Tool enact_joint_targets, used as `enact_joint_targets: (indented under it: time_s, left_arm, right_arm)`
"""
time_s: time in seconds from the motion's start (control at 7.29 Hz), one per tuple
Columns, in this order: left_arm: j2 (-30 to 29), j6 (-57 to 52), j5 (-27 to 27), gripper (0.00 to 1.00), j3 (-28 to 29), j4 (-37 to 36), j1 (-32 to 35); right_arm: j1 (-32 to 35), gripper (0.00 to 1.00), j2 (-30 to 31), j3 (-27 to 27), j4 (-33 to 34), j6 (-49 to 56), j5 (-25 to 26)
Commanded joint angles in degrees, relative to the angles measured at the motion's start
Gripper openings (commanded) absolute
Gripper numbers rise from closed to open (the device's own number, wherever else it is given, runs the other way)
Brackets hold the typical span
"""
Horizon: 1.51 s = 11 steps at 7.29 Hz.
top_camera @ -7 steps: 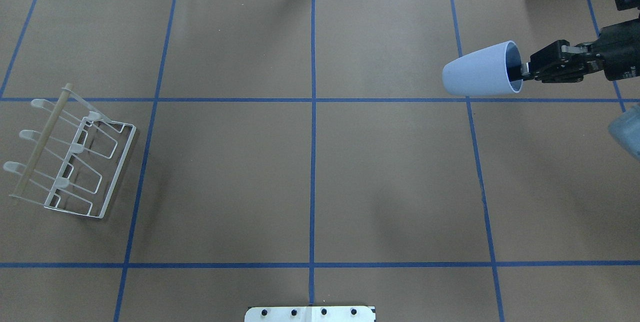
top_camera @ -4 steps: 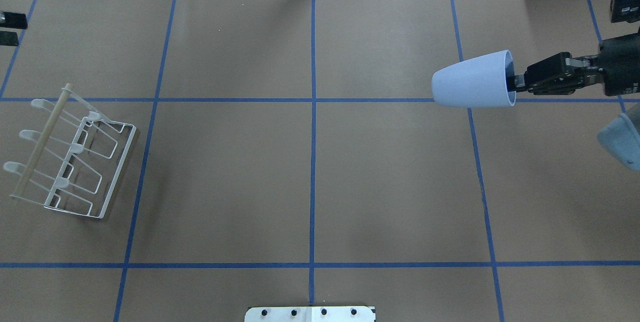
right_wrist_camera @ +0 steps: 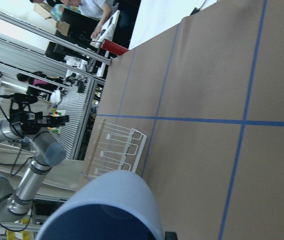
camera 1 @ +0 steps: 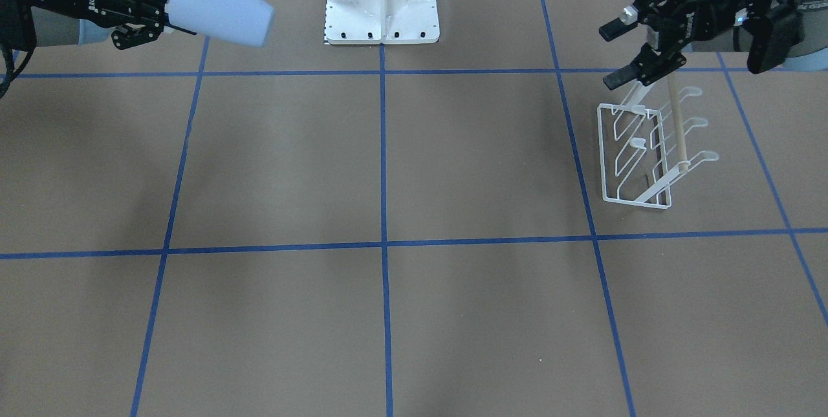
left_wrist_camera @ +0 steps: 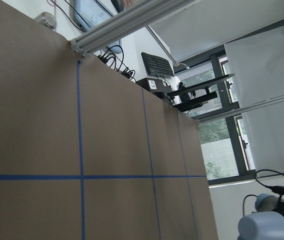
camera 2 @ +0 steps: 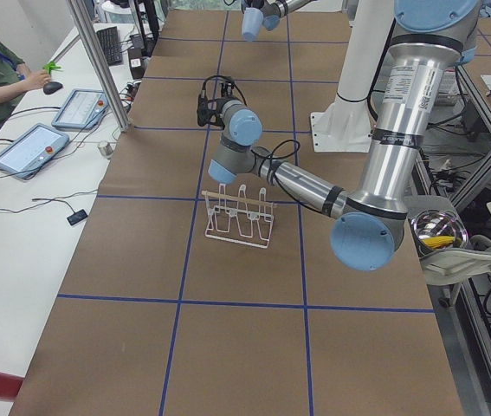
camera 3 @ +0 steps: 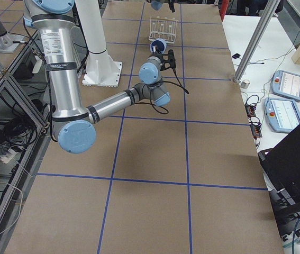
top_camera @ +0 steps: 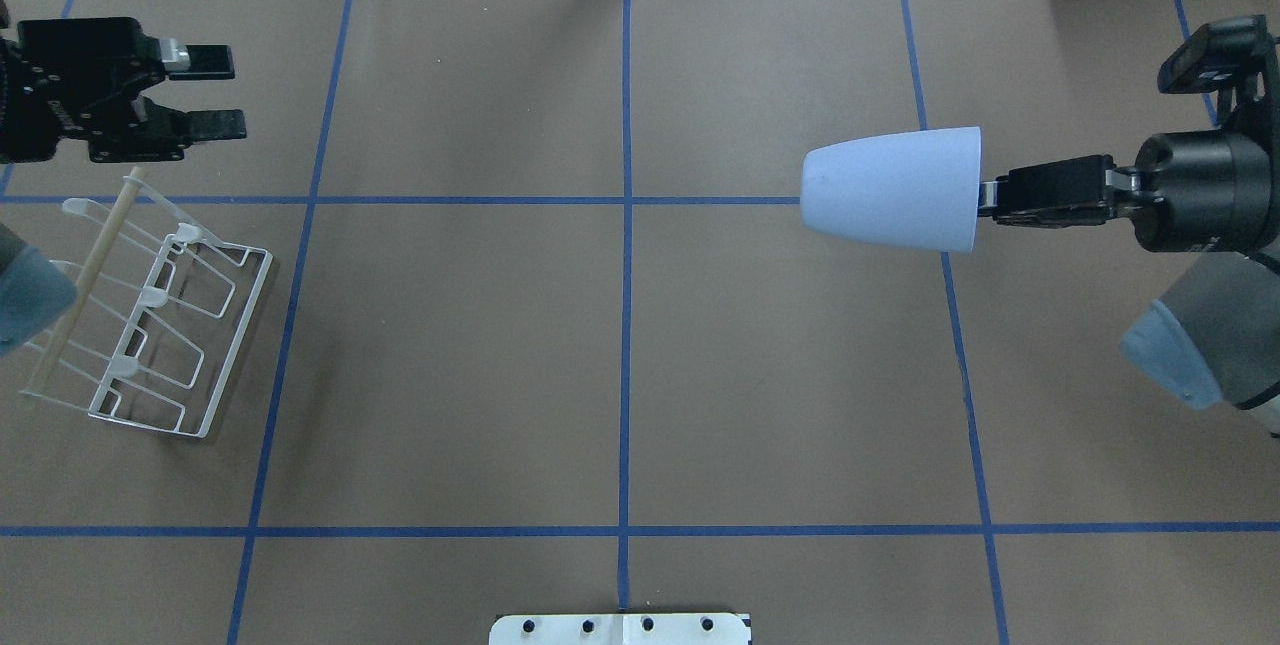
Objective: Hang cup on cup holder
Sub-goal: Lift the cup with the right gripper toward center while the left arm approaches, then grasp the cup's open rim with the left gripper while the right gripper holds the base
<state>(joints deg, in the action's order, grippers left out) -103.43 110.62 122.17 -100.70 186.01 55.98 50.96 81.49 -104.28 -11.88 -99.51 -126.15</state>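
Right gripper (top_camera: 985, 197) clamped on cup (top_camera: 890, 188) rim, base pointing ahead of it. Cup has moved inward this past second. Rack (top_camera: 92, 260) far ahead. Left gripper (top_camera: 215, 90) newly arrived beside rack, jaws spread, empty. Carry under way, likely; hanging not begun.

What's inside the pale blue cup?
The right end effector grips the cup at its rim, one finger apparently inside. Nothing else shows; the deeper interior is hidden.

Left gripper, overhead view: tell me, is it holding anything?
No, the left gripper stands open with nothing in the gap, just past the far end of the rack.
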Motion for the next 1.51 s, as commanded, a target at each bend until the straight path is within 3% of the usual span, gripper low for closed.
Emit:
enact_joint_targets:
  time_s: [0.0, 0.27, 0.55, 1.37]
  left_arm:
    - [-6.4, 8.62, -9.89, 0.98, -0.73, 0.67, -8.65]
    - [-10.28, 10.84, -18.17, 0.98, -0.82, 0.14, -16.3]
    - [-12.93, 10.93, -17.94, 0.98, -0.82, 0.14, -21.59]
    - [-16.19, 11.02, -17.93, 0.98, -1.87, 0.05, -27.41]
  right_arm:
    - [-7.25, 0.0, -2.46, 0.13, -4.72, -1.03, 8.7]
    - [-9.65, 0.0, -5.28, 0.22, -4.55, -1.12, 9.96]
    - [-11.58, 0.0, -8.79, 0.83, -4.2, -2.35, 9.96]
    - [-14.57, 0.0, -9.33, 1.28, -4.46, -2.09, 9.44]
